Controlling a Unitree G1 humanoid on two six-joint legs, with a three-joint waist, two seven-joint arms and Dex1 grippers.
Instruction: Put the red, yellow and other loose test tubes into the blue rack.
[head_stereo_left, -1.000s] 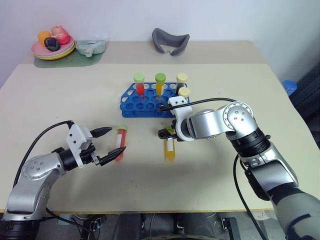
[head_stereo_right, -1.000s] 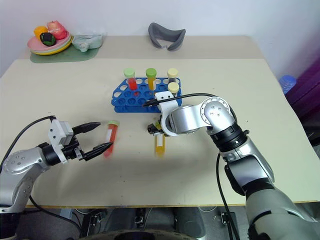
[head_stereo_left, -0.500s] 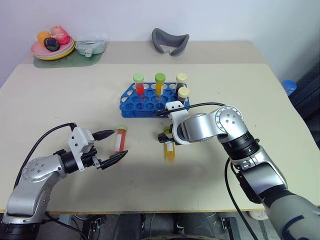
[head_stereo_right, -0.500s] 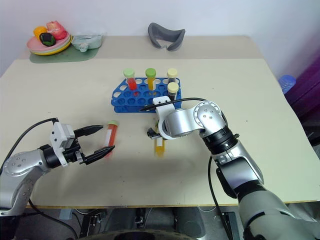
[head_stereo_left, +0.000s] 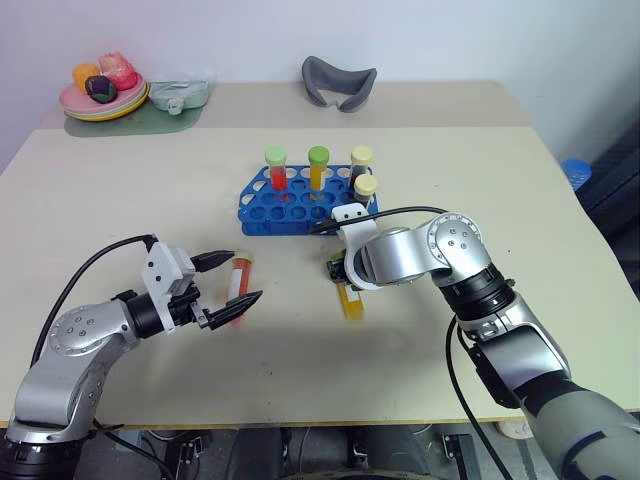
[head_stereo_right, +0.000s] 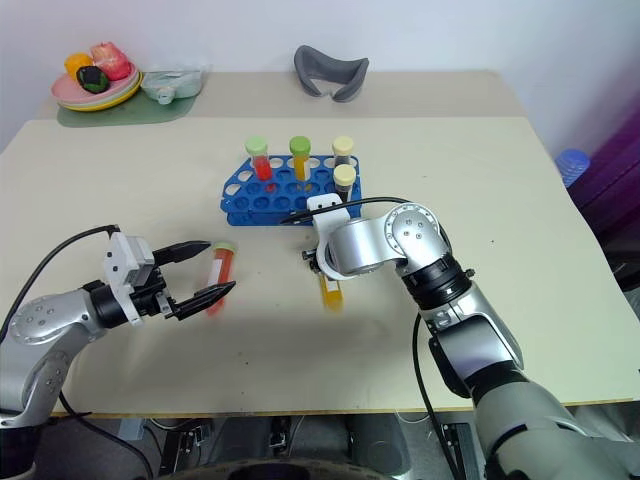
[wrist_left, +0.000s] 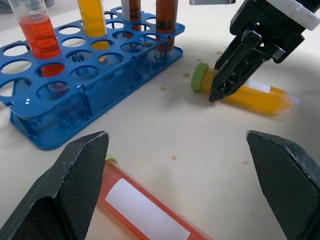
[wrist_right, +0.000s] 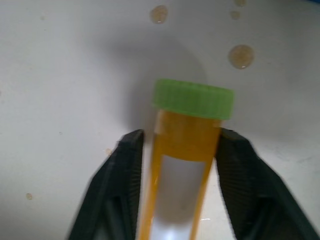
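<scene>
Nearest, the left gripper (head_stereo_left: 227, 281) hovered with its jaws spread wide around, not touching, a red test tube (head_stereo_left: 239, 284) lying on the bench (head_stereo_left: 120, 190). To the right, the right gripper (wrist_right: 175, 165) had its jaws closing on both sides of a yellow-orange test tube (head_stereo_left: 347, 295), also lying flat, just below its green cap. Farther off stood the blue rack (head_stereo_left: 262, 205), four tubes upright in it.
</scene>
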